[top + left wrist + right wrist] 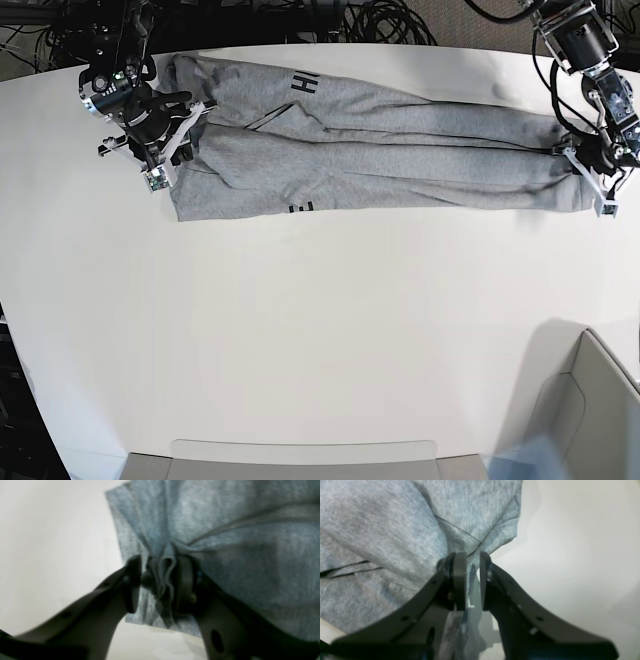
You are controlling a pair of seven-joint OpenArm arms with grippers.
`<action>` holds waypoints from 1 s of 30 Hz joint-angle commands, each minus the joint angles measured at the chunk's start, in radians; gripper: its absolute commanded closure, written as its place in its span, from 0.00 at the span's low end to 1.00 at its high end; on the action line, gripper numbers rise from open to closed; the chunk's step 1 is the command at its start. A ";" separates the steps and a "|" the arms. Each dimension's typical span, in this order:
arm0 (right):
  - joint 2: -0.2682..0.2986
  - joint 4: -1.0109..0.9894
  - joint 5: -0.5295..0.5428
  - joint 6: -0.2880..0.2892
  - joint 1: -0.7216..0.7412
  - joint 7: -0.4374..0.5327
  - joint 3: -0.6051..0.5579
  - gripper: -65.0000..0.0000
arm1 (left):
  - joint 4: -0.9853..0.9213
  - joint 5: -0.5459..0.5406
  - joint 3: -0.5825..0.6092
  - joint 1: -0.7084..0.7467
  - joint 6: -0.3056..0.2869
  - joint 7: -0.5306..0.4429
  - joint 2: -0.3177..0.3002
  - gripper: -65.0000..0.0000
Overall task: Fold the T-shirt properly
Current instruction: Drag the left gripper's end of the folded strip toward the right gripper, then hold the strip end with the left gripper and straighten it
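Heather light-grey cotton T-shirt (380, 150) lies stretched in a long folded band across the far side of the white table (300, 330), black lettering showing at two edges. Left tool (160, 585) has its jaws parted around a bunched fold of fabric. Right tool (472, 580) stands narrow, empty above the shirt's edge.
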 commanded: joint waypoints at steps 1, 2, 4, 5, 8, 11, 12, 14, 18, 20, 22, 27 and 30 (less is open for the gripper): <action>0.005 0.015 0.006 0.001 0.010 0.021 0.004 0.84 | 0.015 -0.009 -0.022 -0.013 0.000 -0.006 -0.020 0.55; 0.005 0.015 0.006 0.001 0.010 0.021 0.004 0.84 | 0.015 -0.009 -0.040 -0.014 0.000 -0.006 -0.020 0.54; 0.006 0.014 0.006 0.001 0.010 0.021 0.004 0.84 | 0.013 -0.009 -0.057 -0.014 0.000 -0.006 -0.020 0.54; 0.006 0.014 0.006 0.001 0.010 0.021 0.004 0.84 | 0.013 -0.009 -0.057 -0.014 0.000 -0.006 -0.020 0.53; 0.006 0.014 0.006 0.001 0.010 0.021 0.002 0.84 | 0.009 -0.009 -0.057 -0.014 0.000 -0.006 -0.020 0.53; 0.006 0.014 0.006 0.001 0.012 0.021 0.002 0.84 | -0.008 -0.009 -0.057 -0.014 0.000 -0.006 -0.020 0.53; 0.006 0.014 0.006 0.001 0.012 0.021 0.002 0.84 | -0.027 -0.009 -0.057 -0.017 0.000 -0.006 -0.020 0.53; 0.006 0.014 0.006 0.001 0.012 0.021 0.002 0.84 | -0.100 -0.009 -0.057 -0.049 0.000 -0.010 -0.041 0.53; 0.008 0.014 0.006 0.001 0.010 0.021 0.002 0.84 | -0.314 -0.015 -0.062 -0.126 0.000 -0.018 -0.097 0.53; 0.008 0.014 0.006 0.001 0.009 0.021 0.002 0.84 | -0.413 -0.015 -0.059 -0.158 0.000 -0.018 -0.123 0.53; 0.008 0.014 0.006 0.001 0.007 0.021 0.002 0.84 | -0.478 -0.012 -0.057 -0.178 0.000 -0.020 -0.133 0.53; 0.008 0.014 0.006 0.001 0.007 0.021 0.002 0.84 | -0.521 -0.020 0.012 -0.175 0.000 -0.044 -0.127 0.53; 0.006 0.014 0.006 0.001 0.007 0.021 0.002 0.84 | -0.518 -0.089 0.101 -0.128 0.000 -0.046 -0.118 0.56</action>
